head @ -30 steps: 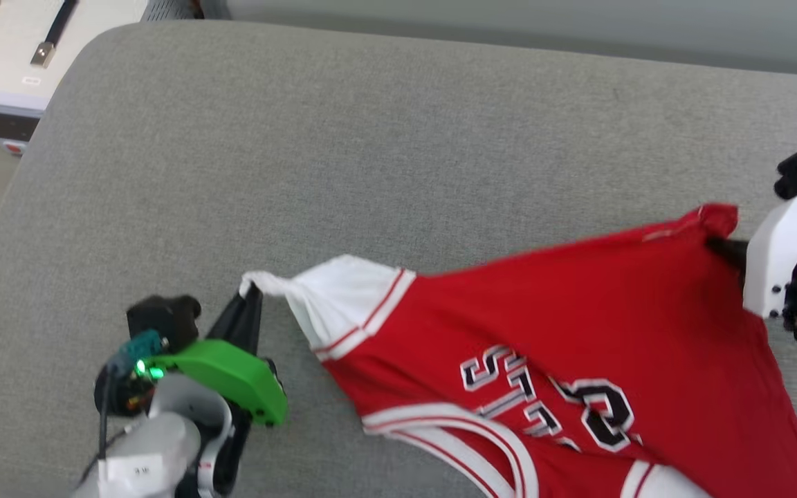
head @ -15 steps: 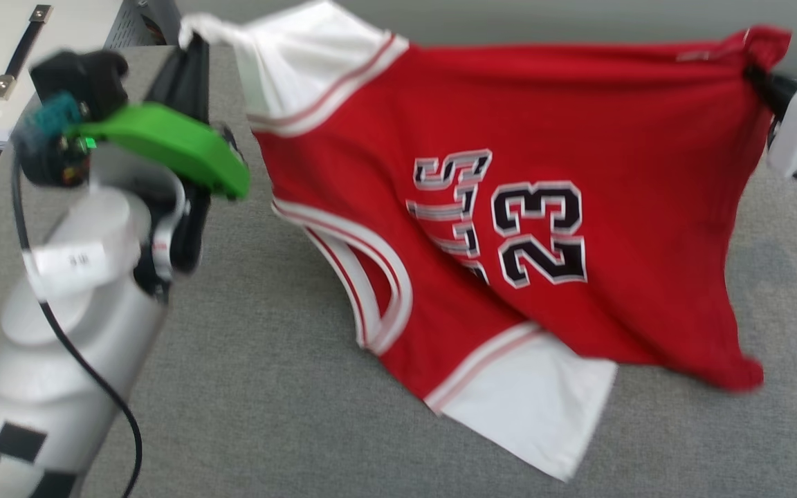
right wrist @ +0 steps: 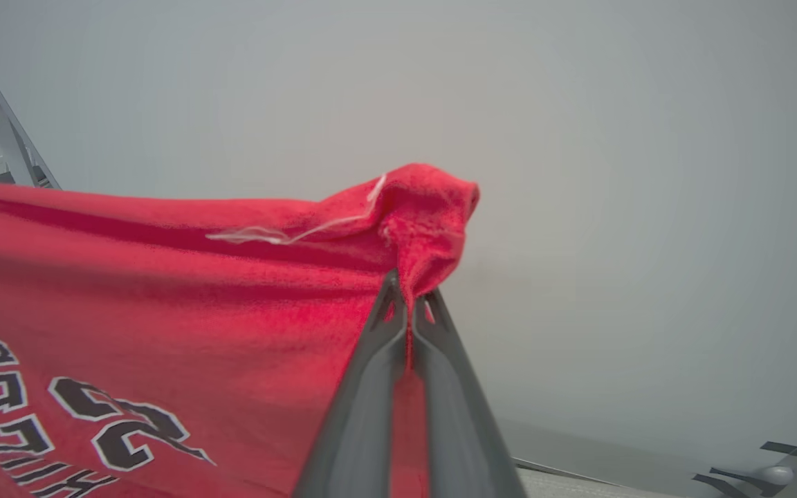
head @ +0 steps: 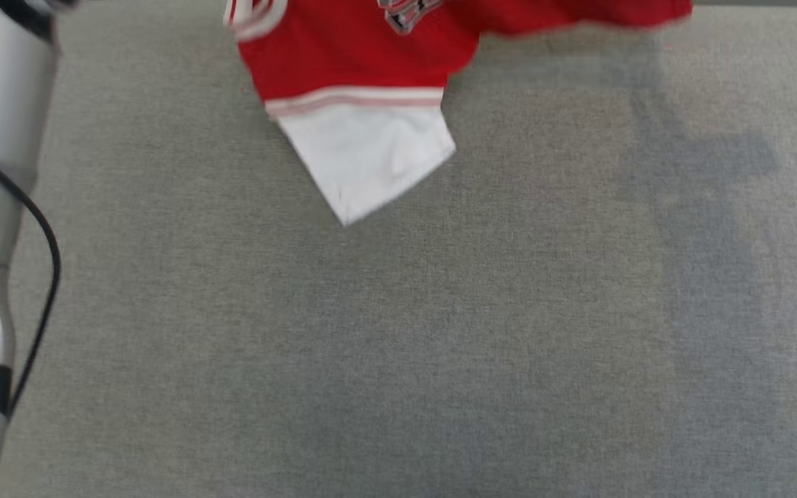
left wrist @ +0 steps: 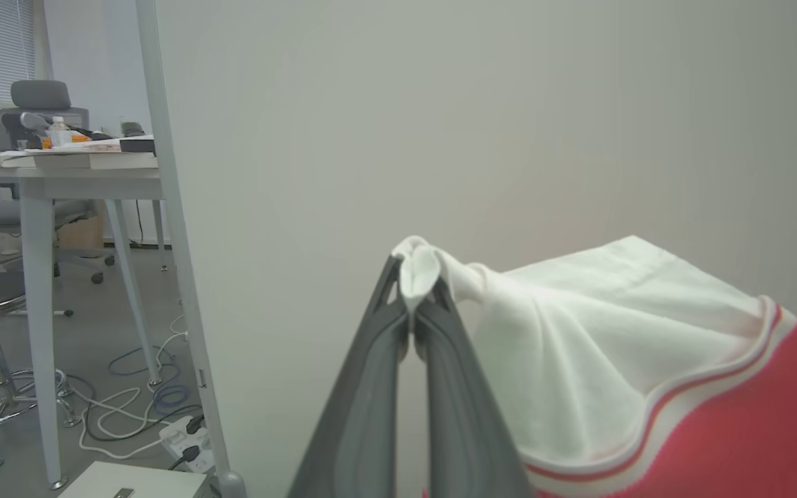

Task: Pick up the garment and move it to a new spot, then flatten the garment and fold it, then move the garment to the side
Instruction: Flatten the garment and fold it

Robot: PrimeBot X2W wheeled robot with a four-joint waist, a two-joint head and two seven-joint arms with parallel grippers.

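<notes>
Grey cushion point(head: 398, 346) below, pale wall point(left wrist: 509, 104) behind. Garment point(head: 343, 62): hung over cushion; judged light, limp, prone to sag and swing. Left gripper point(left wrist: 412, 304): pinched tight on white sleeve point(left wrist: 578, 332) tip. Right gripper point(right wrist: 409, 297): pinched tight on red corner. Best holds: corners, trim seams.

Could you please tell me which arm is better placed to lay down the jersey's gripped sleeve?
Left, I think: the left claw is shut on the white sleeve of the jersey, while the right claw pinches a red corner.
</notes>
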